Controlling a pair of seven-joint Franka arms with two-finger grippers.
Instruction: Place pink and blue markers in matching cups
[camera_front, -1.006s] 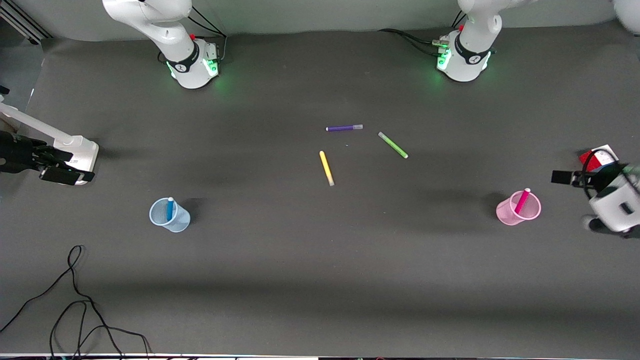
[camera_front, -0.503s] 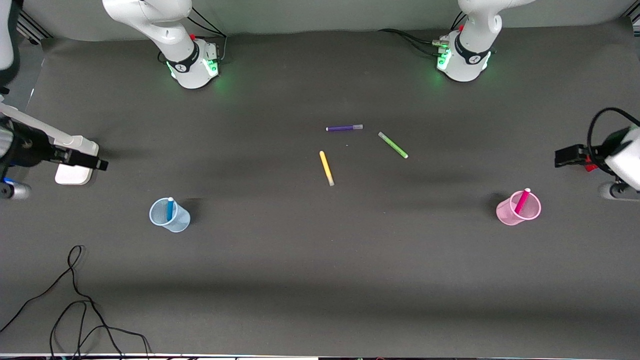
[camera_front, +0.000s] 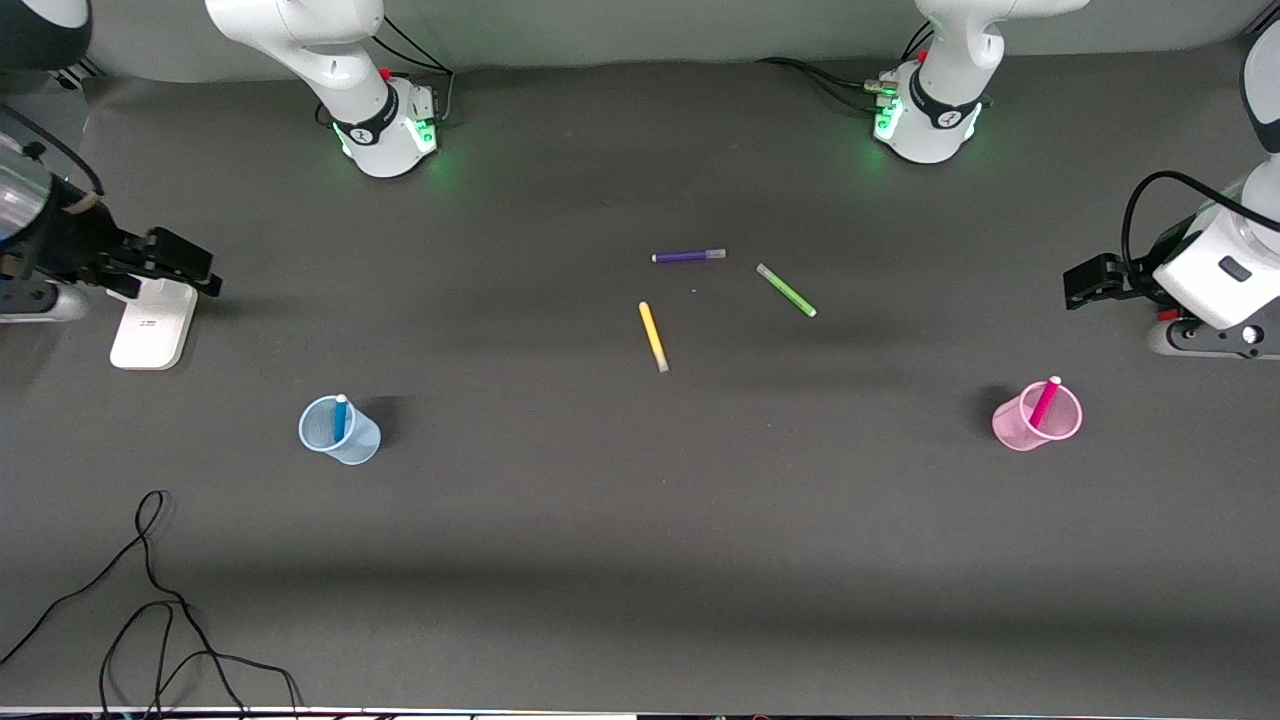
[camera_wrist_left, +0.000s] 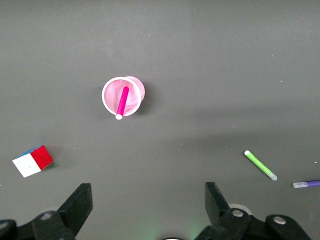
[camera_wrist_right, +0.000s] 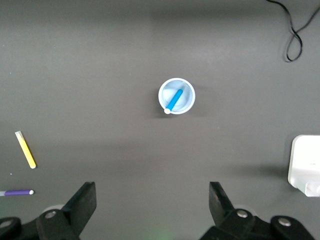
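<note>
The blue marker (camera_front: 340, 416) stands tilted in the blue cup (camera_front: 336, 432) toward the right arm's end of the table, and the pink marker (camera_front: 1044, 400) leans in the pink cup (camera_front: 1034, 418) toward the left arm's end — both placements look done. The right gripper (camera_wrist_right: 150, 205) hangs above the table's edge with jaws spread wide and empty, and the left gripper (camera_wrist_left: 146, 207) does likewise at its own end. Each cup lies well apart from its nearer gripper, so I judge no further grasp is called for.
</note>
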